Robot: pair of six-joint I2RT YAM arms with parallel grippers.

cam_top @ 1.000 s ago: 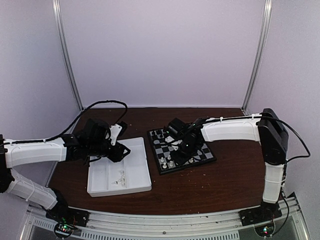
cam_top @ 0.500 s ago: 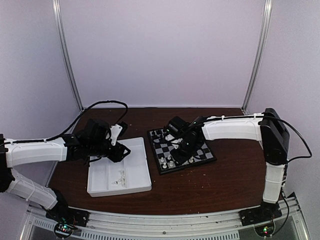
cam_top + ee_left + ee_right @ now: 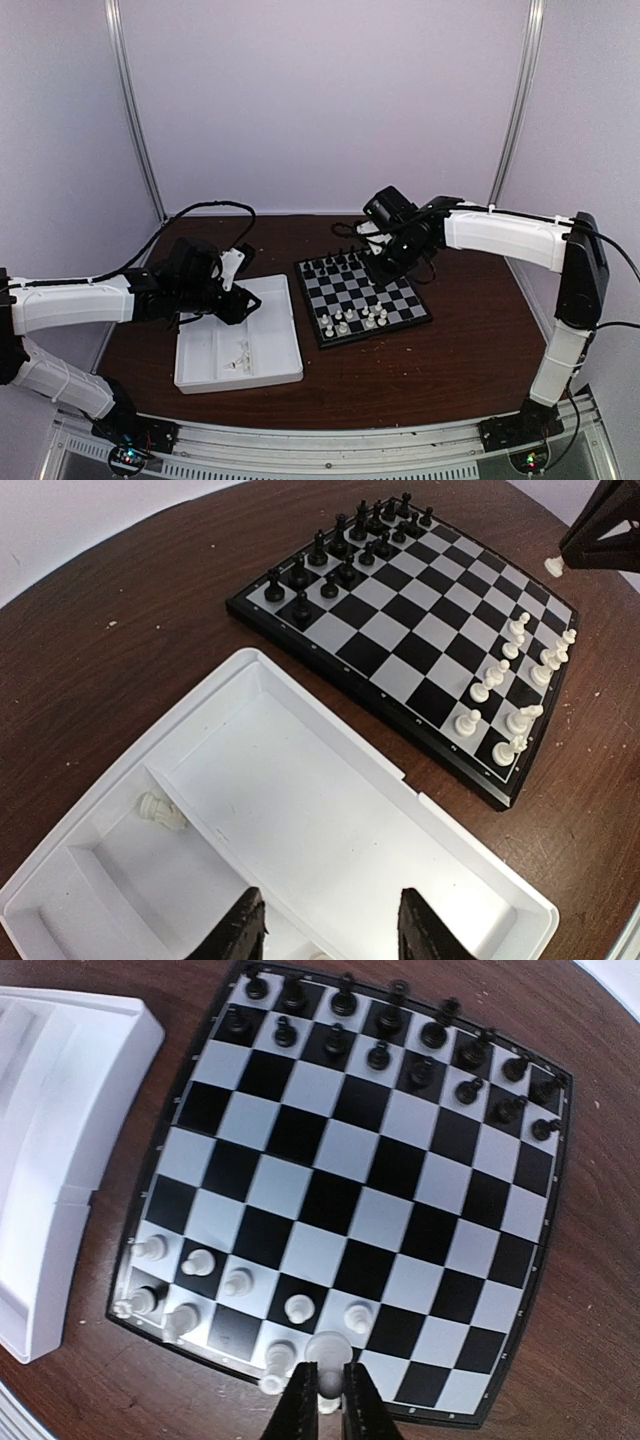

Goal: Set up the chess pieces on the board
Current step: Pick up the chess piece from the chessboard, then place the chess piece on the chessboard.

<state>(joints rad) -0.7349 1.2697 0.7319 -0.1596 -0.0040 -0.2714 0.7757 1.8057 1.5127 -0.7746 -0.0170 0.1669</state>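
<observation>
Board [image 3: 365, 295]: black-rimmed and chequered, our reference point.
Right gripper [image 3: 324, 1385]: we log it high above the board, fingers pinching one white piece [image 3: 328, 1346].
Chess pieces [image 3: 352, 318]: a white cluster stands on the board's near rows; black chessmen [image 3: 335, 265] fill its far rows.
Left gripper [image 3: 330, 935]: spread and empty, over the tray [image 3: 285, 375] left of the board.
Loose white pieces [image 3: 240, 356]: we see them lying in that tray.

The dark wooden table [image 3: 450, 350] bears the board [image 3: 375, 290] beside a white tray [image 3: 275, 340].
</observation>
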